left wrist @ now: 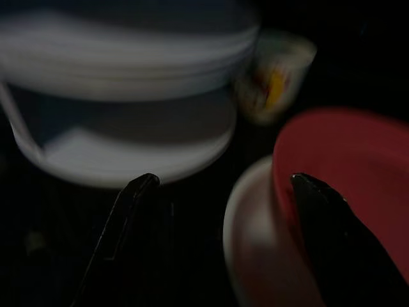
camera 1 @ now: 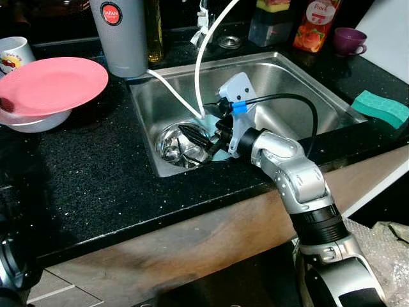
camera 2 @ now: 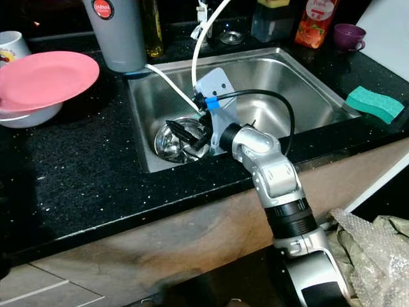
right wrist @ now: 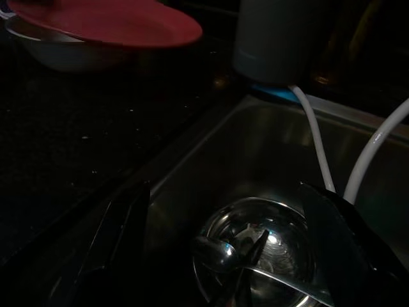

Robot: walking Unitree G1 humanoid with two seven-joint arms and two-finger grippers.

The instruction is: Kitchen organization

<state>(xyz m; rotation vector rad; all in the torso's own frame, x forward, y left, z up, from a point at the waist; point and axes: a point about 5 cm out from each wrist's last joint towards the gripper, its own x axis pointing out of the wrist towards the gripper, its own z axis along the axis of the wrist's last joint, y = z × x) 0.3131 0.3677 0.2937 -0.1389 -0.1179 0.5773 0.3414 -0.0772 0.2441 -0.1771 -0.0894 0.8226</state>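
Observation:
A shiny steel bowl lies in the front left corner of the steel sink. My right gripper is held level above the sink, well above the bowl, open; in the right wrist view its fingers stand wide apart with the steel bowl between and below them. A pink plate rests on a white bowl on the black counter at the left. My left gripper is open, close to that pink plate.
Two white hoses run down into the sink beside a grey tumbler. A mug stands at the far left. Along the right are a green sponge, a purple cup and an orange bottle.

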